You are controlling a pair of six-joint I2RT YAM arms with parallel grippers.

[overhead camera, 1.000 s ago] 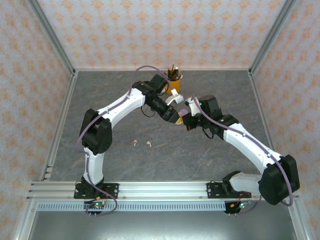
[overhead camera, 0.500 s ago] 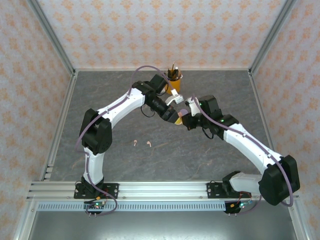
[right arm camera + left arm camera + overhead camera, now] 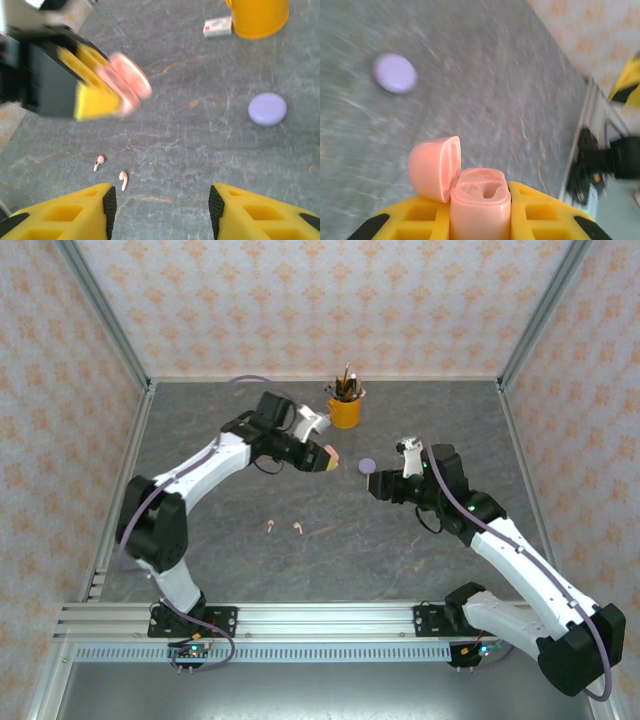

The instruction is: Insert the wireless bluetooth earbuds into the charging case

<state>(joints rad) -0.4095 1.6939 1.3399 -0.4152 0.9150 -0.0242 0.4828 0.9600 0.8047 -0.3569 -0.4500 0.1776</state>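
Observation:
My left gripper [image 3: 322, 458] is shut on the pink charging case [image 3: 480, 200], held above the table left of centre. The case's lid [image 3: 435, 167] is swung open and both of its sockets look bare. Two pale pink earbuds [image 3: 271, 527] [image 3: 298, 528] lie side by side on the grey table, also seen as earbuds [image 3: 99, 162] [image 3: 123, 179] just ahead of my right gripper [image 3: 162, 205]. That gripper stands open with nothing between its fingers, to the right of the pink case [image 3: 127, 85].
A shut lilac case [image 3: 366, 466] lies on the table between the two grippers, lilac case [image 3: 267, 108]. A yellow pen cup [image 3: 344, 412] stands at the back, with a small white box [image 3: 217, 26] beside it.
The two grippers were together at the pink case; they have since drawn apart. The left has carried the case leftward. The right has opened and pulled back to the right, uncovering the lilac case.

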